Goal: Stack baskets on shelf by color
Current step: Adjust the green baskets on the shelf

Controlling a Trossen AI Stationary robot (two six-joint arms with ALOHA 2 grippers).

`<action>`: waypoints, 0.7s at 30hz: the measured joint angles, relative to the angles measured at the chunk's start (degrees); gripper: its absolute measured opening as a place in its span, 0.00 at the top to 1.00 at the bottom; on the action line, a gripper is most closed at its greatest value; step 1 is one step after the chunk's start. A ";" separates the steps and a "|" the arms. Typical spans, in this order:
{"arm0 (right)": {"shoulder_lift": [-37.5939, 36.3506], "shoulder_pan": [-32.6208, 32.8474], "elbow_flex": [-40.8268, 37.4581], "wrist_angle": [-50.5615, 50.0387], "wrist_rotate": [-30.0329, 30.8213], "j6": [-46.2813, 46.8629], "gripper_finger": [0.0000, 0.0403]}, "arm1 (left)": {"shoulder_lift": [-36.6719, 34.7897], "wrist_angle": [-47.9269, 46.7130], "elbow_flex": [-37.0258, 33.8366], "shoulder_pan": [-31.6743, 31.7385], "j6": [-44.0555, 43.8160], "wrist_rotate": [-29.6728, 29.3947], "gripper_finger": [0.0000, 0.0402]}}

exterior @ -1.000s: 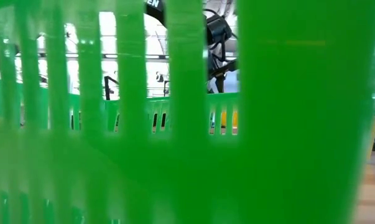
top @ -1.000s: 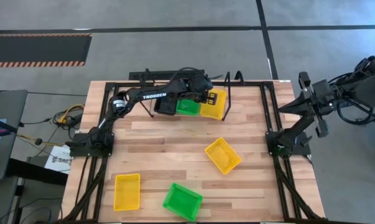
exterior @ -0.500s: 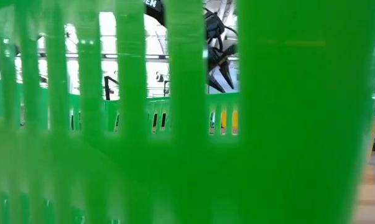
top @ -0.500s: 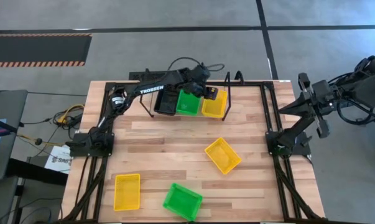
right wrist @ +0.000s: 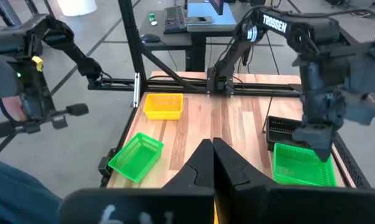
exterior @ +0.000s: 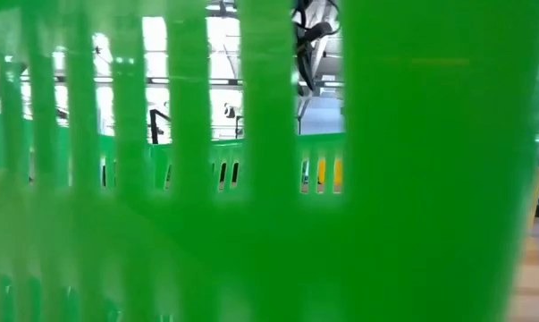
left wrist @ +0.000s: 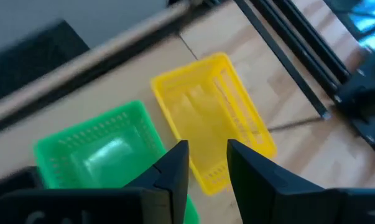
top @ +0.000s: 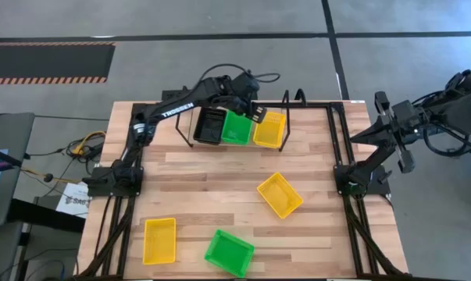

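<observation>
The left pincer (top: 255,112) hangs above the shelf (top: 291,103) at the table's far edge, over the seam between the green basket (top: 237,127) and the yellow basket (top: 269,129). Its fingers (left wrist: 175,168) stand slightly apart with nothing between them. A black basket (top: 210,126) sits beside the green one on the same shelf. The right pincer (right wrist: 212,149) is pressed shut and empty, parked off the table's right edge.

Three baskets wait on the table (top: 212,176): a yellow one (top: 280,194) toward the right edge, another yellow one (top: 159,239) by the near left corner, and a green one (top: 229,251) at the near edge.

The pincer is close to the shelf baskets; a low sideways sweep would likely clip a rim and drag a stack askew or off the plank. The tilted loose baskets invite a crooked grip, and a crooked basket would probably jam instead of nesting.
</observation>
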 joint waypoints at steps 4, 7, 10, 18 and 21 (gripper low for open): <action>0.16 0.02 0.00 0.00 0.04 0.00 0.98 | 1.67 0.06 -0.04 -0.03 -0.09 1.97 0.85; 0.62 0.02 0.00 0.00 0.13 -0.02 0.99 | 3.01 1.87 -0.06 -0.34 1.29 3.11 0.97; 1.12 0.00 0.00 0.00 0.15 -0.04 0.99 | 4.44 4.31 -0.06 -1.04 1.72 2.58 0.99; 2.07 -0.07 -0.02 0.01 0.35 0.34 0.99 | 9.09 6.09 -0.06 -2.11 1.43 -0.22 1.00; 2.44 -0.07 -0.02 0.02 0.42 1.19 0.99 | 11.13 6.49 -0.08 -2.64 1.43 -1.31 1.00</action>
